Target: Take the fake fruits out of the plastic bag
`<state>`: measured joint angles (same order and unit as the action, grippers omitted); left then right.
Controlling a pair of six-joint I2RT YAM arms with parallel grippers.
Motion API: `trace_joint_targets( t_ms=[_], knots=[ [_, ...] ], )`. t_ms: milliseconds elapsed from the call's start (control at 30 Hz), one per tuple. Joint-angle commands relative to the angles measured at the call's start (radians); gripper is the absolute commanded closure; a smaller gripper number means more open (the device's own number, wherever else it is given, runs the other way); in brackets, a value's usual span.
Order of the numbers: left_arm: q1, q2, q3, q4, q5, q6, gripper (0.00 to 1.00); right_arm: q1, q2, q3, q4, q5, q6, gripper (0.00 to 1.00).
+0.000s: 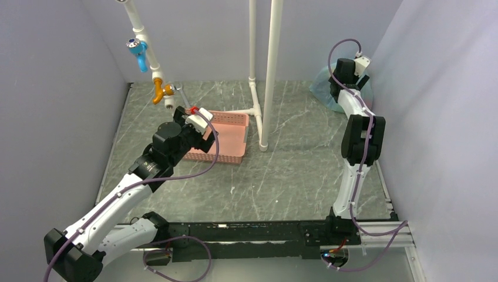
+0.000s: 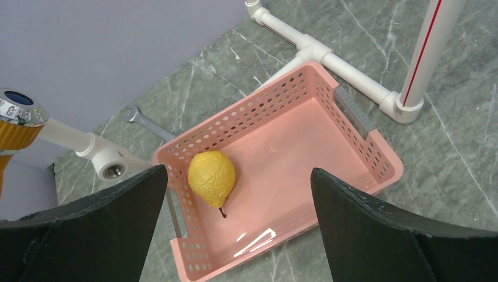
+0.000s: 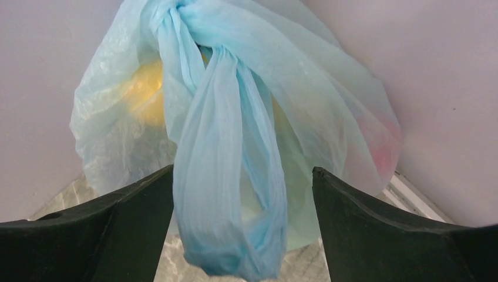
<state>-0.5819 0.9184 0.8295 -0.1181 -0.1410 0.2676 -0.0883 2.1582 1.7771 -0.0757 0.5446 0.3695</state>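
The light-blue plastic bag [image 1: 323, 88] sits in the far right corner against the walls, knotted at the top. In the right wrist view a yellow shape [image 3: 144, 91] and a pinkish-red one [image 3: 382, 153] show through the bag [image 3: 117, 117]; which fake fruits they are I cannot tell. My right gripper [image 3: 242, 170] is open, and the bag's tie-handle loop [image 3: 229, 194] hangs between its fingers, close to the left one. My left gripper [image 2: 238, 171] is open above the pink basket [image 2: 352, 135], in which a yellow pear [image 2: 211, 178] lies near one corner.
The pink basket [image 1: 232, 138] stands mid-table beside a white PVC pipe frame [image 1: 272, 70]. A pipe with blue and orange valves [image 1: 139, 50] hangs at the back left. A wrench [image 2: 144, 122] lies on the marble table behind the basket. Grey walls close in on three sides.
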Motion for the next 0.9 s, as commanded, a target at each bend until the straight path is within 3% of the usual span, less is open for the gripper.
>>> trace_joint_targets(
  t_ms=[0,267,567,767,867],
  knots=[
    [0.008,-0.004,0.046,0.021,0.021,-0.013,0.01,-0.009,0.023,0.083,-0.051,0.044,-0.032,0.17],
    [0.017,-0.002,0.047,0.016,0.023,-0.018,0.02,-0.015,0.069,0.119,-0.077,0.056,-0.026,0.29],
    [0.025,0.01,0.053,0.015,0.014,-0.019,0.01,-0.015,0.116,0.169,-0.123,0.009,-0.034,0.31],
    [0.029,0.023,0.057,0.013,0.017,-0.022,0.01,-0.015,0.08,0.112,-0.105,-0.033,-0.007,0.51],
    [0.033,0.033,0.072,-0.004,0.014,-0.029,0.01,-0.015,0.043,0.059,-0.093,-0.068,-0.004,0.73]
  ],
)
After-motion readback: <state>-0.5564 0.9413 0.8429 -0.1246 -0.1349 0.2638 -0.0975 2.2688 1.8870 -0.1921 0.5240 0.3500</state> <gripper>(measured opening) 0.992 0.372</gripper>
